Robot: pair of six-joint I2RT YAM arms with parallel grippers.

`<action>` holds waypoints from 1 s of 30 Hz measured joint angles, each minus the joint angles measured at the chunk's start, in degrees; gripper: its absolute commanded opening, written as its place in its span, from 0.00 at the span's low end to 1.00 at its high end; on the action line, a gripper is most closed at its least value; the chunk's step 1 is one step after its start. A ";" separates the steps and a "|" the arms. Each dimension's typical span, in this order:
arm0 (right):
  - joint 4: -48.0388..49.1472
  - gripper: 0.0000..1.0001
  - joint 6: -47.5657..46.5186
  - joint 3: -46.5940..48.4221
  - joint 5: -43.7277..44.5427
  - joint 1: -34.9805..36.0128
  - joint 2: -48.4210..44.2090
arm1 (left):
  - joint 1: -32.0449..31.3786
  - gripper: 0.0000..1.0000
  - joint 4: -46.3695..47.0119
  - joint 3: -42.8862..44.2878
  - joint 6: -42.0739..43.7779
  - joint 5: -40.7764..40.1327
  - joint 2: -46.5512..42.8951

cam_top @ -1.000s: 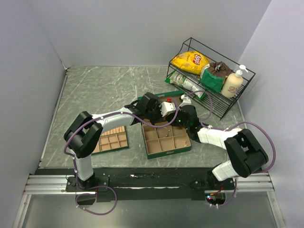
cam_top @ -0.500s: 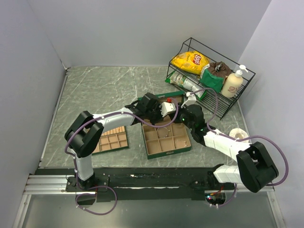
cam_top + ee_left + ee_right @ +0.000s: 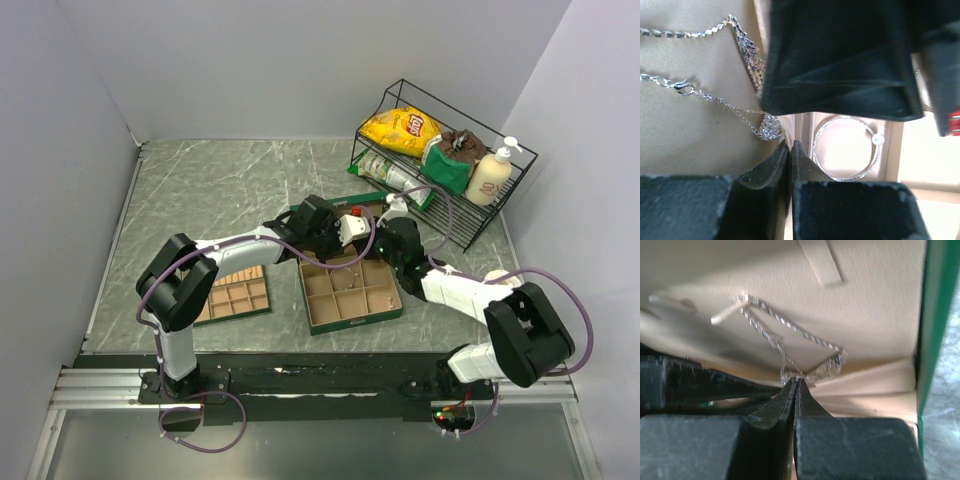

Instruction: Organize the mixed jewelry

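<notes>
The green box (image 3: 352, 318) with tan compartments sits mid-table, and both grippers are at its far edge. My right gripper (image 3: 796, 382) is shut on a fine silvery chain (image 3: 790, 329) that trails across a tan compartment beside the green wall (image 3: 935, 340). My left gripper (image 3: 789, 148) is shut on a thin tan divider wall (image 3: 801, 125). Left of that wall lie a chain with a sparkly pendant (image 3: 769, 126) and a mesh chain (image 3: 750, 50). Right of it lies a round bangle (image 3: 845, 176) with a pearl. From above, the left gripper (image 3: 338, 240) and right gripper (image 3: 375, 243) nearly meet.
A flat tan divided tray (image 3: 232, 296) lies left of the box. A black wire rack (image 3: 450, 215) at the back right holds a chips bag (image 3: 402, 128) and a soap bottle (image 3: 492, 172). A green flat piece (image 3: 368, 197) lies just behind the grippers.
The right arm's elbow swung out to the right and came partly back, while its gripper stayed at the box's far edge. The left arm has not moved.
</notes>
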 measured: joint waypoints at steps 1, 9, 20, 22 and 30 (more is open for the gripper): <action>-0.17 0.04 0.02 0.63 -0.09 -0.02 0.68 | 0.00 0.11 -0.04 0.00 -0.04 0.00 0.00; -1.40 0.11 0.02 3.93 -0.11 -0.22 3.74 | 0.00 0.10 -0.46 0.28 0.02 0.02 0.00; -7.63 0.32 0.24 7.32 1.95 -0.15 4.72 | 0.00 0.10 -0.48 0.39 0.11 0.00 -0.02; -9.16 0.37 0.24 8.04 2.73 -0.04 4.70 | 0.00 0.10 -0.48 0.39 0.13 0.00 -0.02; -14.25 0.56 -1.38 8.66 7.54 0.04 0.20 | -0.17 0.14 -0.31 0.46 0.20 0.15 -0.35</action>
